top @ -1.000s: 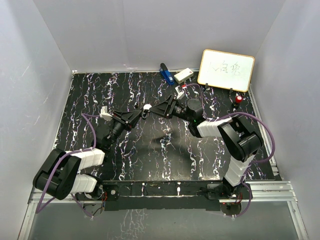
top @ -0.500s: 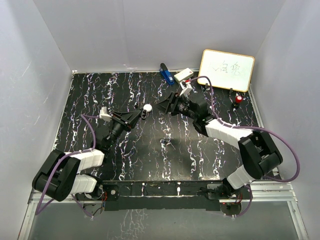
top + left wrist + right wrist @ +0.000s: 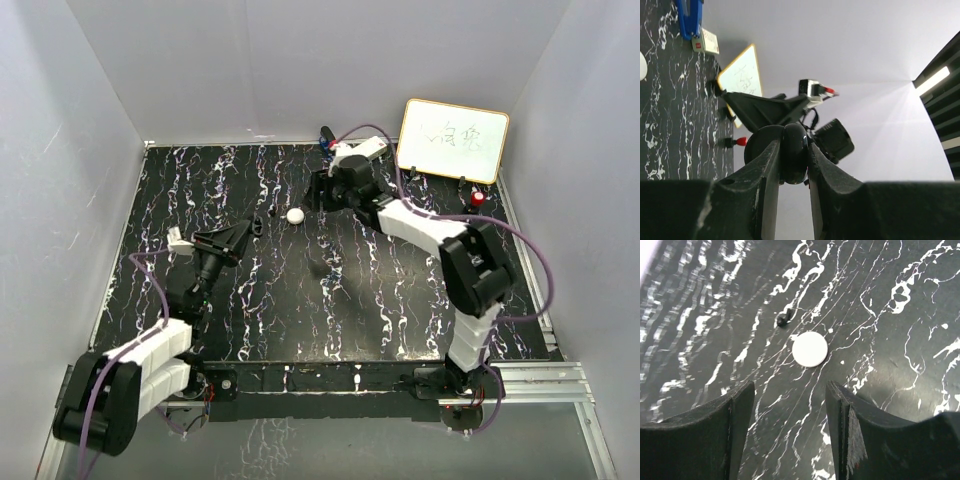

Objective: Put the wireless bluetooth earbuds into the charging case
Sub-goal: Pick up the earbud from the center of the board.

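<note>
The left hand (image 3: 256, 224) is held high over the table (image 3: 200, 190) with its fingers drawn close, and I cannot tell whether the glossy dark shape between them is held; no small white earbuds show in any view, so finding them comes first. A tiny dark nub (image 3: 785, 318) lies just beside the smooth, flat, round white puck (image 3: 810, 349), probably the charging case, on the black, white-veined surface. The right hand (image 3: 790, 387), fingers spread wide and empty, hovers above the puck and should descend centred, since a slick round rim slips from a skewed pinch.
</note>
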`<action>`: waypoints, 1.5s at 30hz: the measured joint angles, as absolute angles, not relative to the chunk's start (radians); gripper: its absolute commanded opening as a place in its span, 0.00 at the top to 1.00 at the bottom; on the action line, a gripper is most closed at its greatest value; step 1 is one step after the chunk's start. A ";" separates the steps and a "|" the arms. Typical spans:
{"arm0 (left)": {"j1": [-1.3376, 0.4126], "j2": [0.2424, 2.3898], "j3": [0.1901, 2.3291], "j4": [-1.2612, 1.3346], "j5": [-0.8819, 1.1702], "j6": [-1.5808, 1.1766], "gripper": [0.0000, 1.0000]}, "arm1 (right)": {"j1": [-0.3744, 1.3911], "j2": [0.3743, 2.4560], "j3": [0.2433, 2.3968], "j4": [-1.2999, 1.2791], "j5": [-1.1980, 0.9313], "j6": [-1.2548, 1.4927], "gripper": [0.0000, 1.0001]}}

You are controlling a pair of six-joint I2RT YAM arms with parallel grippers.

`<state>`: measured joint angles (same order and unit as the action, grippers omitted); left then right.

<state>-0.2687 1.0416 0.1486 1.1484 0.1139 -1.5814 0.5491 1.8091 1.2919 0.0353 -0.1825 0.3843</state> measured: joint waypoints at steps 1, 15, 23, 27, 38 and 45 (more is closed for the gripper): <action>-0.262 1.012 0.141 1.130 0.106 -1.581 1.00 | 0.559 1.848 1.332 0.014 -0.166 0.359 0.44; -0.237 0.612 0.054 0.818 0.027 -1.579 1.00 | 0.713 2.242 1.737 -0.125 -0.002 0.153 0.44; -0.237 0.583 0.031 0.768 0.025 -1.581 1.00 | 0.732 2.355 1.852 -0.127 0.033 0.109 0.45; -0.237 0.593 0.031 0.770 0.025 -1.583 1.00 | 0.741 2.391 1.865 -0.123 0.043 0.099 0.45; -0.237 0.631 0.026 0.792 0.026 -1.591 1.00 | 0.752 2.440 1.904 -0.096 0.054 0.086 0.48; -0.237 0.640 0.019 0.809 0.026 -1.595 1.00 | 0.753 2.462 1.934 -0.096 0.062 0.080 0.57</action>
<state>-0.2367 0.6403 0.0185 0.8085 0.0261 -1.5948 0.7528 2.4622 1.9343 -0.0959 0.0624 0.0803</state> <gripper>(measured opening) 0.235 0.484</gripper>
